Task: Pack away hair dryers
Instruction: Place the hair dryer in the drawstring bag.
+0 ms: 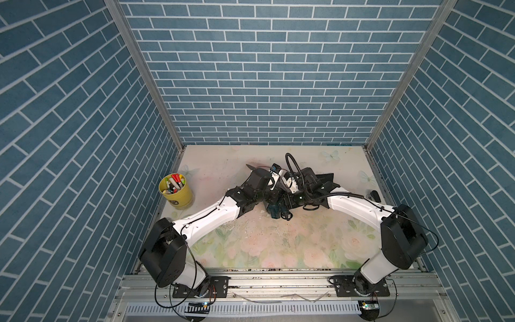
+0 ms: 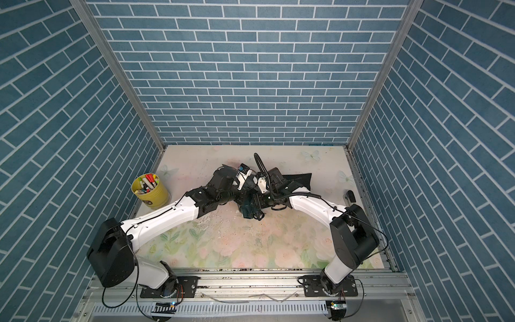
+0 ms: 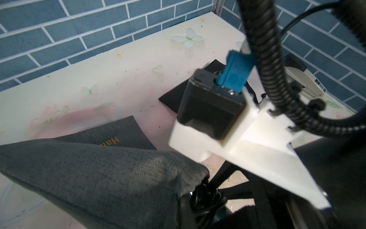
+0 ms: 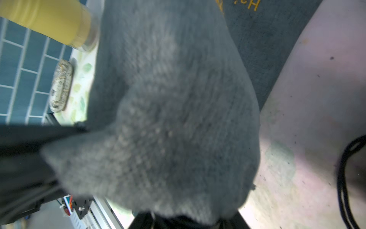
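Left gripper (image 3: 190, 204): clenched tight, apparently on the gathered mouth of the grey pouch (image 3: 103, 178), whose cloth rose off the table (image 1: 278, 251) toward it. Right gripper (image 4: 184, 222): buried under the same cloth in its wrist view, so what it was clenched on could not be told.

Teal hair dryer (image 1: 274, 213): in both top views it poked out on the near side of the two meeting wrists, mid-table. Its black cord (image 1: 285, 216) was bunched just beside it. The left wrist view showed a sliver of teal under the cord bundle, right at the pouch mouth. Whether the dryer rested on the table or hung was hidden.

Handling (judgement):
- The shell looked like hard plastic: stiff, light, smooth and likely slippery.
- The best hold was probably across the handle, near where it joins the barrel.
- The cord looked floppy and springy, likely to snag on the rim, so it should go in with the body.
- The pouch was limp cloth, and its mouth would collapse unless held open.

Counts:
- Hair dryers: one, the teal. No other showed in any view.
- Grey pouch: one lifted. A flat grey panel with gold lettering (image 3: 111, 138) lay behind it; same pouch or a second one, could not tell.
- Black pouch (image 3: 174, 97): one, flat.
- Yellow cup (image 1: 175, 192) of markers: one.
- Stapler (image 3: 309, 83): one, at the table's edge.
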Available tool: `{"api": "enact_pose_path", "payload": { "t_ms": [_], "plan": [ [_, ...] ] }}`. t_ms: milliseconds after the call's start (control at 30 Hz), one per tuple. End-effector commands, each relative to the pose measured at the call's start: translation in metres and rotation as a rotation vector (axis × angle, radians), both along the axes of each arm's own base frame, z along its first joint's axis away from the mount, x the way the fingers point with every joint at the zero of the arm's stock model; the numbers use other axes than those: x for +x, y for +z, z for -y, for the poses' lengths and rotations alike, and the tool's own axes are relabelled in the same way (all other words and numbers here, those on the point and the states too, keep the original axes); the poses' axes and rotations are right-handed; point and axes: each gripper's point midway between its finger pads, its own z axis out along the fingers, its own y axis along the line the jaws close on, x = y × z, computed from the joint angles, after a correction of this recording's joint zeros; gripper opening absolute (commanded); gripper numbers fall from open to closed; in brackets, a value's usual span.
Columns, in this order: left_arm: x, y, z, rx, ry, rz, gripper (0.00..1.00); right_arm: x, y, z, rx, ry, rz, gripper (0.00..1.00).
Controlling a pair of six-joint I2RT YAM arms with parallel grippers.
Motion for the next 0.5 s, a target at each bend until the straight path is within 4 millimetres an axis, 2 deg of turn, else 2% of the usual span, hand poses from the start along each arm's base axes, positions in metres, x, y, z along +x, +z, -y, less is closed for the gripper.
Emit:
{"api": "enact_pose_path", "payload": {
  "t_ms": [0,467],
  "plan": [
    [-0.005,0.008,0.003,-0.04,-0.014,0.023,0.0,0.007,0.034,-0.007,0.144,0.0,0.052,0.0],
    [-0.016,0.0,-0.004,-0.061,-0.019,0.019,0.0,0.024,0.044,0.009,0.295,-0.103,0.012,0.0]
  ]
}}
